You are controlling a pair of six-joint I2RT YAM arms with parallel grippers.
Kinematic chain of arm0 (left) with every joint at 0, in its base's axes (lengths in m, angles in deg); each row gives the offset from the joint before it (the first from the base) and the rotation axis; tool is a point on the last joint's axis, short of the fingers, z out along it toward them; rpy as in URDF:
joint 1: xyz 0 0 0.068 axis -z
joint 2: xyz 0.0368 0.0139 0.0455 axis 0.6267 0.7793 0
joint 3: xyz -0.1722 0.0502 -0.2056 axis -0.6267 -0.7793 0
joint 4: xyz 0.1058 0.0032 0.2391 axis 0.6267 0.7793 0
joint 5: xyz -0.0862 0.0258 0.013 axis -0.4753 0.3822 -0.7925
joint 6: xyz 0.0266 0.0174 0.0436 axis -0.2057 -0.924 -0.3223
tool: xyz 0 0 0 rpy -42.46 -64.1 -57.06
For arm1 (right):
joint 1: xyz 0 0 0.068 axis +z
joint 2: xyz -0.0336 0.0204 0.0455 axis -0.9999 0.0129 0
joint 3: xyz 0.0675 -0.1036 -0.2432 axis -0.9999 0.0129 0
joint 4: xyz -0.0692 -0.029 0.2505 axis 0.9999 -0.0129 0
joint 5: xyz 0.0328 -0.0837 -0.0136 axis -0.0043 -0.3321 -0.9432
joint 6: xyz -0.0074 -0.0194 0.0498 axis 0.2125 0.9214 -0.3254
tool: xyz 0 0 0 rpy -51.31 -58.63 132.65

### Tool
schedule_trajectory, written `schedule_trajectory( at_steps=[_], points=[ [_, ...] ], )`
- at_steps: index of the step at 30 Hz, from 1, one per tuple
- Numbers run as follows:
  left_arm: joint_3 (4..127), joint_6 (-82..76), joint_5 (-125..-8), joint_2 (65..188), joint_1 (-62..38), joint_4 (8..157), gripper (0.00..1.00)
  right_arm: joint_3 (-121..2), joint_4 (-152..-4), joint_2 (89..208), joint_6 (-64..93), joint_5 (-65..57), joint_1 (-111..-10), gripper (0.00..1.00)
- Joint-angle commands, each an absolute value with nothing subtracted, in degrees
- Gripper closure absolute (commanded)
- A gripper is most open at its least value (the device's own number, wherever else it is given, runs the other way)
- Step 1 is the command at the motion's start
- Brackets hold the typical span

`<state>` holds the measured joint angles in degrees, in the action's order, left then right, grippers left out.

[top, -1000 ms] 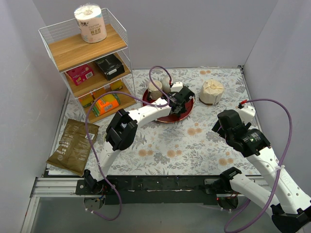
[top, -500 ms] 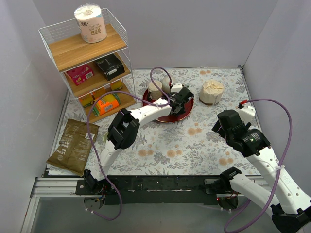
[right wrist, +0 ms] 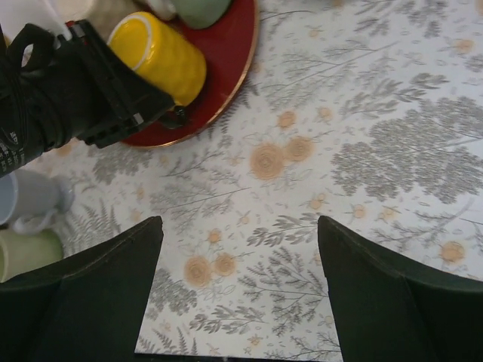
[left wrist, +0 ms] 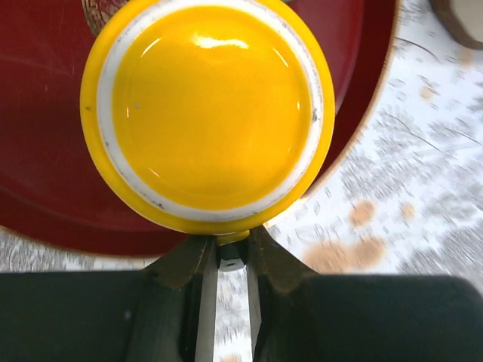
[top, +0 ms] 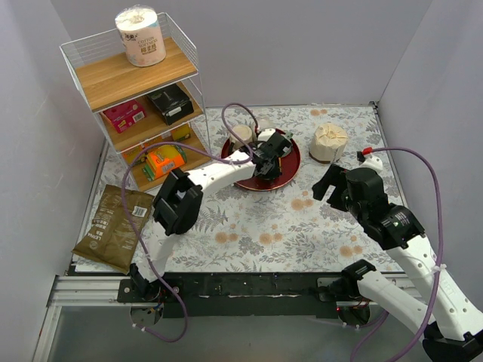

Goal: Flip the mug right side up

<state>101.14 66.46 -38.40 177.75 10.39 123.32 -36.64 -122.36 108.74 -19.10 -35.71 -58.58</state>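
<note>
A yellow mug fills the left wrist view, its glazed base with a white ring facing the camera. My left gripper is shut on the mug's handle and holds it over the red tray. In the right wrist view the mug is tilted on its side above the tray. In the top view my left gripper hides most of the mug. My right gripper is open and empty above the floral cloth, right of the tray.
Other cups stand at the back of the tray. A wrapped cream bundle sits to its right. A wire shelf stands back left and a brown bag lies front left. A grey mug and a pale green one stand near the left arm.
My left gripper has shifted a little left and to the front over the tray, turning with the mug. My right arm has swung left toward the tray.
</note>
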Motion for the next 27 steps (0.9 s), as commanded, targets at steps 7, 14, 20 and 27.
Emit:
schedule_trajectory(
  at_steps=[7,14,20,27],
  points=[
    [90.5,70.9,-55.9,148.4,5.8,109.5,1.00,-34.9,-97.9,107.9,-16.3,-5.7,-58.8,0.10],
    [82.6,75.5,-70.0,135.4,2.0,94.5,1.00,-30.4,-81.8,106.8,-27.1,3.8,-58.8,0.11],
    [77.3,78.2,-78.3,128.9,1.8,82.2,1.00,-33.5,-68.5,108.5,-29.6,9.9,-58.8,0.12],
    [73.2,80.0,-84.2,123.8,1.8,72.7,1.00,-39.2,-59.7,112.9,-31.8,12.6,-58.8,0.13]
  ],
)
